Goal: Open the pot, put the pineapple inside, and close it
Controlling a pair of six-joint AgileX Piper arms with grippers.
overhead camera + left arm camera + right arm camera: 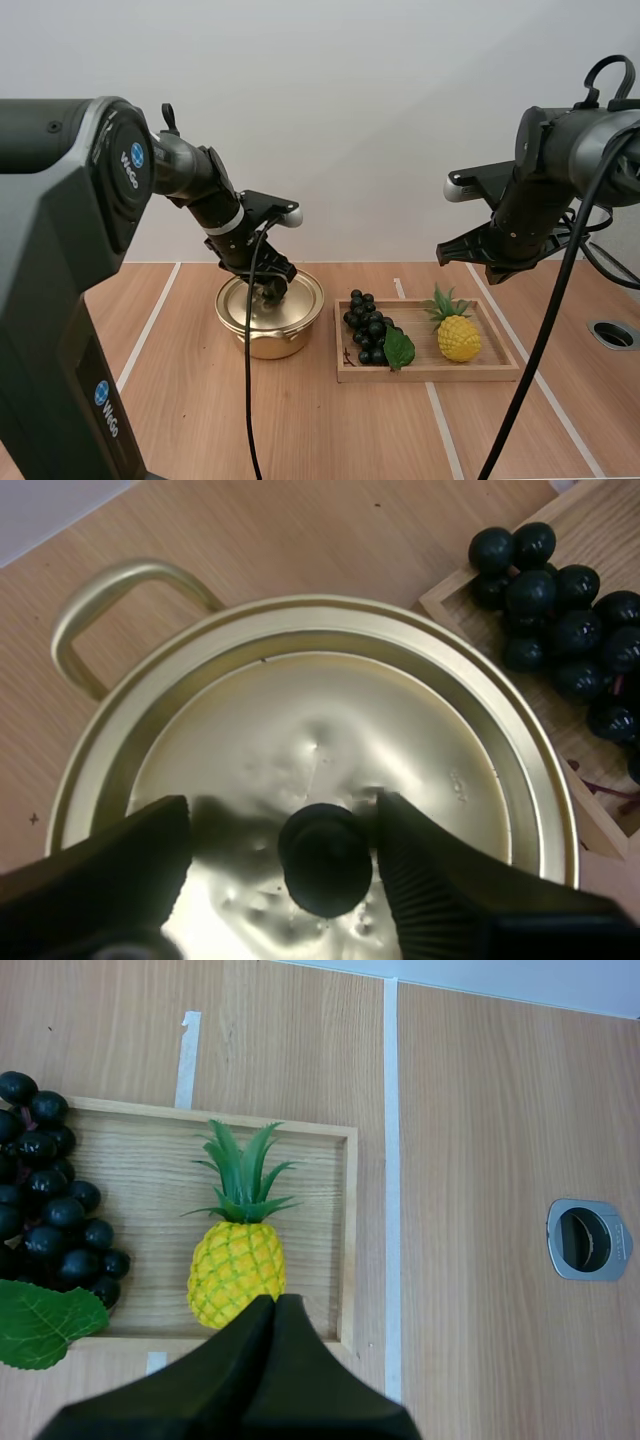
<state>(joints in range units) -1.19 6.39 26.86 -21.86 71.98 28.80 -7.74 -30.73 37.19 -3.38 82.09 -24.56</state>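
A gold pot (pixel 270 318) stands left of centre with its lid (pixel 320 750) on. My left gripper (pixel 272 290) is down over the lid, open, its fingers (pixel 440 880) standing on either side of the black knob (pixel 325 858) without pinching it. A yellow pineapple (pixel 458 336) with green leaves lies in the right half of the wooden tray (pixel 430 372). My right gripper (pixel 455 250) hangs shut above the tray, and its closed fingers sit over the near end of the pineapple (pixel 236 1270) in the right wrist view.
A bunch of dark grapes (pixel 370 330) with a green leaf lies in the tray's left half, close to the pot's right side. White tape lines (pixel 391 1160) run across the wooden table. A round metal grommet (pixel 614 334) is set in the table at the far right.
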